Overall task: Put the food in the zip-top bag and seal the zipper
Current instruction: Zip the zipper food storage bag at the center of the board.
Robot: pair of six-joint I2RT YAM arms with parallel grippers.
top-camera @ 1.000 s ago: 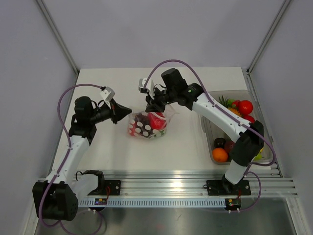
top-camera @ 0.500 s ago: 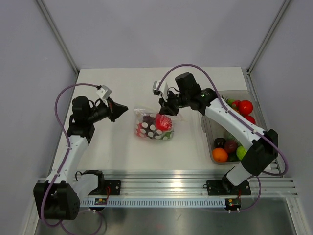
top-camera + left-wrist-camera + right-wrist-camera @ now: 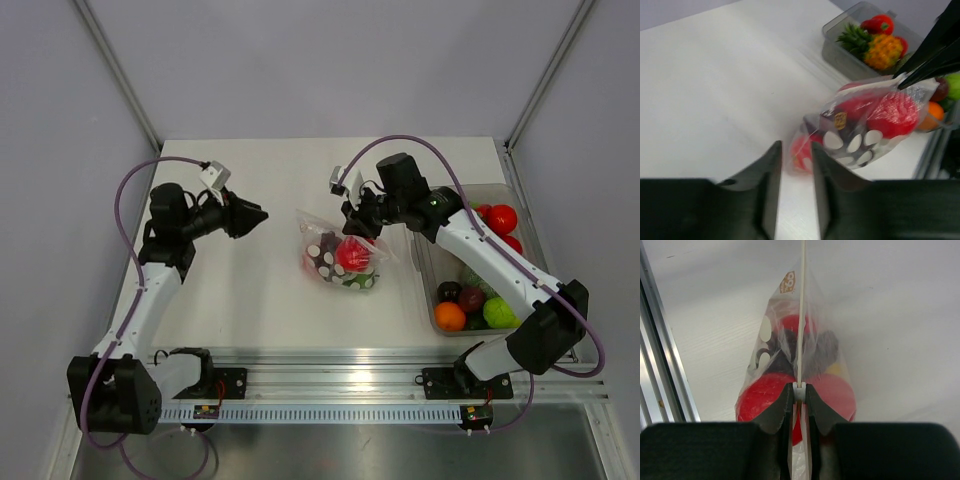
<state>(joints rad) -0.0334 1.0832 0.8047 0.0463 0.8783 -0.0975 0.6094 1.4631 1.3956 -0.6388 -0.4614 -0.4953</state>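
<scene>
The zip-top bag (image 3: 338, 262), clear with white dots, hangs over the middle of the table with its bottom off the surface. Inside is food (image 3: 352, 253): red round pieces and a dark one. My right gripper (image 3: 353, 224) is shut on the zipper (image 3: 801, 315) at its small white slider, at the bag's top right end. The right wrist view has the gripper (image 3: 799, 391) pinching that strip, with red food (image 3: 765, 395) behind it. My left gripper (image 3: 260, 214) is open and empty, left of the bag and apart from it. In its own view the gripper (image 3: 796, 149) faces the bag (image 3: 865, 125).
A rigid clear tray (image 3: 422, 282) at the right edge holds more toy fruit (image 3: 503, 218), among them an orange, a green one and a pineapple (image 3: 879, 50). An aluminium rail (image 3: 400, 376) runs along the near table edge.
My right gripper has carried the bag to the right, away from the left gripper. The left gripper's jaws have opened and it has stayed on the left.
</scene>
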